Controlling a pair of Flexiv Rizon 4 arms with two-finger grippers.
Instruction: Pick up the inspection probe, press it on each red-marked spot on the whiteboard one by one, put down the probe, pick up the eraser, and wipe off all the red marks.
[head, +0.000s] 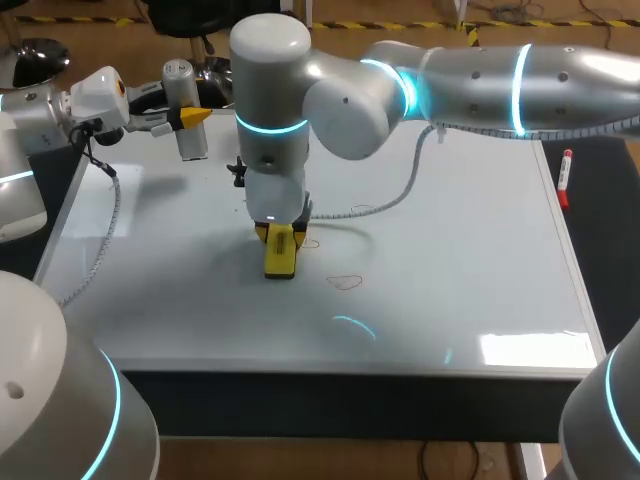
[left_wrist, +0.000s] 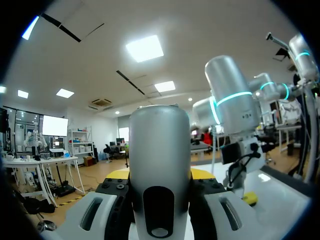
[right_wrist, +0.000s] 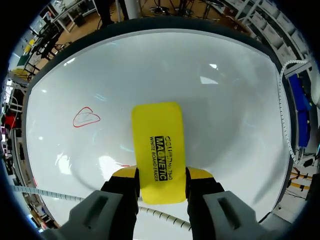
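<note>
My right gripper (head: 280, 236) stands over the middle of the whiteboard (head: 460, 250), shut on a yellow eraser (head: 279, 254) whose lower end rests on the board. In the right wrist view the eraser (right_wrist: 157, 150) sticks out ahead of the gripper (right_wrist: 160, 176), with a red outline mark (right_wrist: 86, 117) off to one side. More red marks (head: 345, 282) lie just right of the eraser. My left gripper (head: 190, 118) hovers at the board's far left corner, shut on the silver cylindrical probe (head: 186, 110). The probe (left_wrist: 160, 160) fills the space between its fingers.
A red marker pen (head: 565, 178) lies on the dark strip past the whiteboard's right edge. A coiled cable (head: 385, 200) trails from my right arm across the board. My right arm's wrist (left_wrist: 235, 100) stands close ahead of the left gripper.
</note>
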